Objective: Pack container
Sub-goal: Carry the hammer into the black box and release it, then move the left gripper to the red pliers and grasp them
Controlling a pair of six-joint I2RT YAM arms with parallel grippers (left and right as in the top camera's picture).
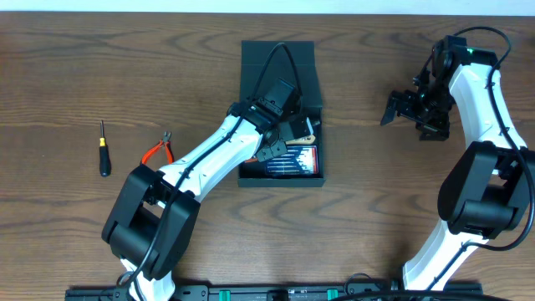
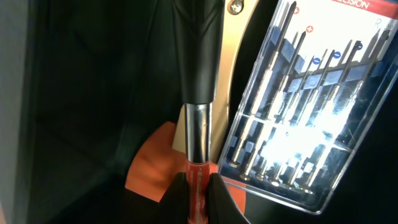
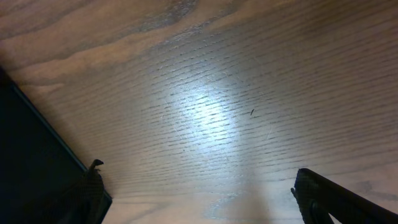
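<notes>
Brown wood-grain tabletop fills your overhead view, w/ a pale strip along the 12 o'clock edge and a black rail at 6; no more of the room shows. The container sits at centre, its lid flap lying open toward 12. Your left fingers are down inside it, pinching the red end of a tool that has a metal collar and a black grip. At 3 o'clock of that tool, just beside it, lies a clear packet of precision screwdrivers; an orange piece shows at 7. Your right fingers are spread apart over bare wood at 3 o'clock of the container, well apart from it; rt wrist view shows a glare patch on the grain. Orange-handled pliers and a small screwdriver lie at 9, outside the container.
</notes>
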